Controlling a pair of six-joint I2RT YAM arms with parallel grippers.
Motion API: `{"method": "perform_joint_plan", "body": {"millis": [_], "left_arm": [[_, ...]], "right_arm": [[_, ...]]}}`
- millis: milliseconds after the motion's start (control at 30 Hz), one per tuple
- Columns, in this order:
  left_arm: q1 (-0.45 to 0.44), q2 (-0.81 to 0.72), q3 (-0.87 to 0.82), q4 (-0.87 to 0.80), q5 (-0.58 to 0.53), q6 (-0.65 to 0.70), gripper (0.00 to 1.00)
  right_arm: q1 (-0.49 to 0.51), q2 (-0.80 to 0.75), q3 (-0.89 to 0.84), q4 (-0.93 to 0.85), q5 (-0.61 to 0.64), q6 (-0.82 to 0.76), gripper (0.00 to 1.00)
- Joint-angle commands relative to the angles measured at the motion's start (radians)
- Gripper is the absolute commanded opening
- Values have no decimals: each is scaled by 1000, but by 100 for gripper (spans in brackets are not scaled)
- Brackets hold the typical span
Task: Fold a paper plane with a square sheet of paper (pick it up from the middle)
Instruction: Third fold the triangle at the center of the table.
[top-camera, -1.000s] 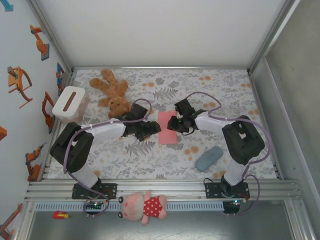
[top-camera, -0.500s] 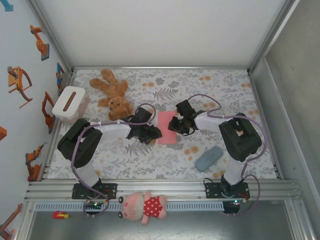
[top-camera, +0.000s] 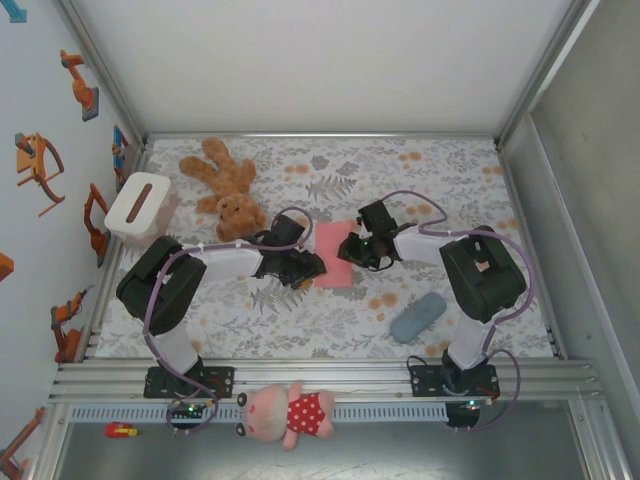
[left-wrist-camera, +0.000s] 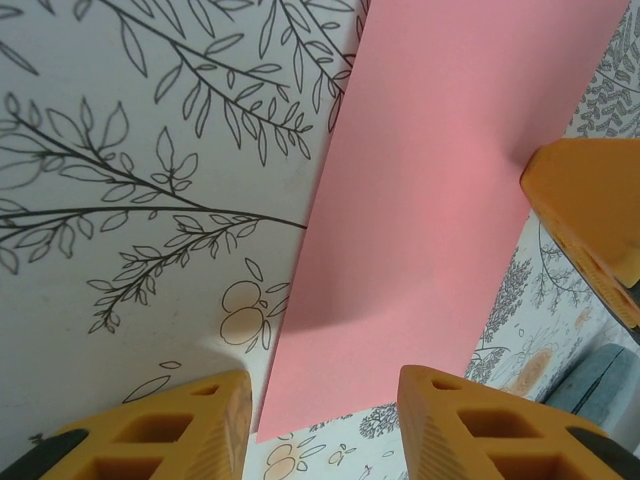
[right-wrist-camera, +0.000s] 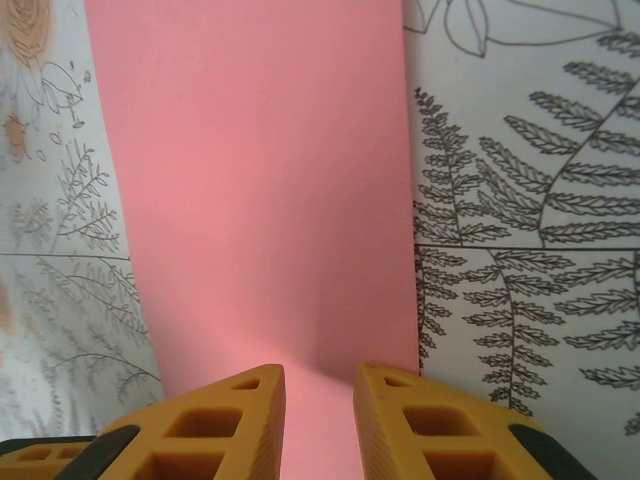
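The salmon-pink sheet of paper (top-camera: 333, 255) lies flat on the floral cloth as an upright oblong between both arms. My left gripper (top-camera: 312, 268) sits low at its left near corner, fingers partly open; in the left wrist view the paper (left-wrist-camera: 440, 200) has its corner between my open left gripper (left-wrist-camera: 325, 385). My right gripper (top-camera: 345, 250) rests at the sheet's right edge. In the right wrist view the paper (right-wrist-camera: 260, 180) runs under my right gripper (right-wrist-camera: 320, 375), whose jaws stand a narrow gap apart with pink showing between. A right fingertip (left-wrist-camera: 590, 220) is at the paper's right edge.
A brown teddy bear (top-camera: 225, 185) lies at the back left beside a white box (top-camera: 140, 207). A grey-blue pouch (top-camera: 418, 316) lies at the front right. A pink plush doll (top-camera: 290, 412) sits on the front rail.
My left gripper has slid right up to the paper's left near corner. My right gripper has come down a little at the sheet's right edge.
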Motion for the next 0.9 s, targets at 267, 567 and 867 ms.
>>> {"method": "perform_joint_plan", "body": {"millis": [267,567,867], "left_arm": [[-7,35,-2,11,52,-3,43],[29,23,-10,166,135,-45,40],[91,63,-23,248,222,-77,38]], "right_arm": [[-46,61,-61,24,-105,47,26],[-51,59,-71,19,-93,42,26],[-52,48,-73,14,-85,36,26]]}}
